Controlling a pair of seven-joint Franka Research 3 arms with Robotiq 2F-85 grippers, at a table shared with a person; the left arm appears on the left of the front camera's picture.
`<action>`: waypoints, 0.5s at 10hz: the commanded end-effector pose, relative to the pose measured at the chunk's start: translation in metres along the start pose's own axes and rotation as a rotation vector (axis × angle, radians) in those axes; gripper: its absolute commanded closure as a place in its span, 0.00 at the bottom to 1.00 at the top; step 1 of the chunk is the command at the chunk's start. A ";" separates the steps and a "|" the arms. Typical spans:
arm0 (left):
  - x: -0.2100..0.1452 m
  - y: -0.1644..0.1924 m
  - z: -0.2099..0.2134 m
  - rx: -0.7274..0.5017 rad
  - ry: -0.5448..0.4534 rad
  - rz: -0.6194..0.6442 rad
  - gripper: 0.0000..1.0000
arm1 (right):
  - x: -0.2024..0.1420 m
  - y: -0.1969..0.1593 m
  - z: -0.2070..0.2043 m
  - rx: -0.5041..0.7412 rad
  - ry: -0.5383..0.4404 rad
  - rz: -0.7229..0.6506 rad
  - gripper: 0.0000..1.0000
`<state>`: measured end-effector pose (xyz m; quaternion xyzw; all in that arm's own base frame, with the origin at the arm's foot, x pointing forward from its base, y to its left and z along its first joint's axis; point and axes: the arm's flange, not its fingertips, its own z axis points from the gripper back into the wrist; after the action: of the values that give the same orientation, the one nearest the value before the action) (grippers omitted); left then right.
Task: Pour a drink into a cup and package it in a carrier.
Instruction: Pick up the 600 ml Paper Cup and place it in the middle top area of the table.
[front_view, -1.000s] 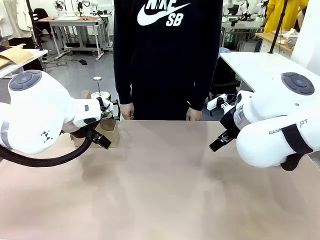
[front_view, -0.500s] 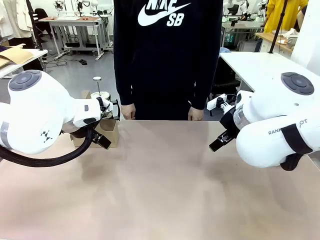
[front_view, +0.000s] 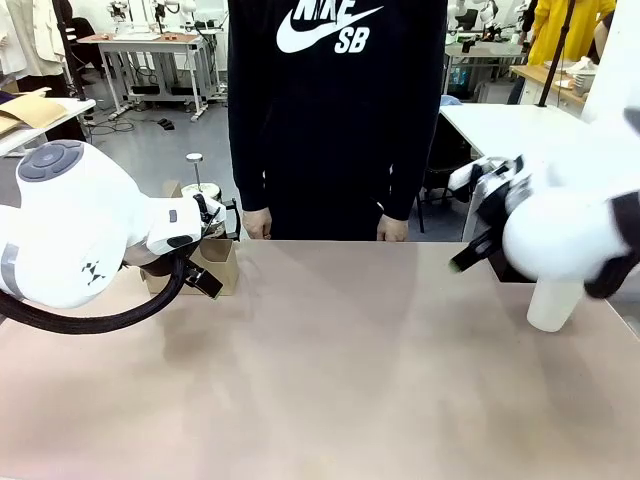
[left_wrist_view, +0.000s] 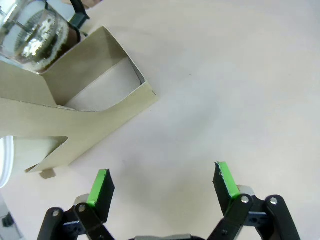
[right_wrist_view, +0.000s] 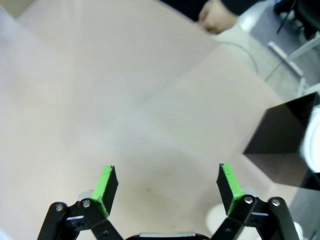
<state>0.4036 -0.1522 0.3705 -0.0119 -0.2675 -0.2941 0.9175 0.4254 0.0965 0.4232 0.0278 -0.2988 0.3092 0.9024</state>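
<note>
The brown cardboard carrier (front_view: 222, 262) sits at the table's far left, partly behind my left arm. In the left wrist view its open compartment (left_wrist_view: 102, 92) lies just ahead of my left gripper (left_wrist_view: 163, 184), which is open and holds nothing. The French press (left_wrist_view: 35, 32) with its dark drink stands behind the carrier, and its plunger knob (front_view: 195, 158) rises above my arm. A white paper cup (front_view: 553, 303) stands upright at the right, its top hidden under my blurred right arm. My right gripper (right_wrist_view: 167, 184) hovers open over bare table.
A black box (right_wrist_view: 280, 137) with a white lid (right_wrist_view: 314, 142) stands near the right gripper. A person in a black shirt stands at the far edge, hands (front_view: 256, 222) resting at the table's rim. The tabletop (front_view: 330, 370) stretches bare between the arms.
My right arm has swung up and to the right in a blur, uncovering the white cup. The left arm and the carrier have stayed put.
</note>
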 end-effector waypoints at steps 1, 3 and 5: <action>0.000 0.000 0.000 0.000 0.000 0.001 0.00 | -0.002 -0.074 0.030 0.114 -0.085 0.049 0.00; 0.000 0.000 0.000 0.000 0.000 0.001 0.00 | -0.035 -0.132 0.062 0.150 -0.224 0.083 0.00; 0.000 0.000 0.000 0.000 0.000 0.001 0.00 | -0.079 -0.157 0.073 0.177 -0.399 0.135 0.00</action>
<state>0.4037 -0.1522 0.3706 -0.0117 -0.2676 -0.2940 0.9175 0.4234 -0.0815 0.4835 0.1076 -0.4121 0.3610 0.8296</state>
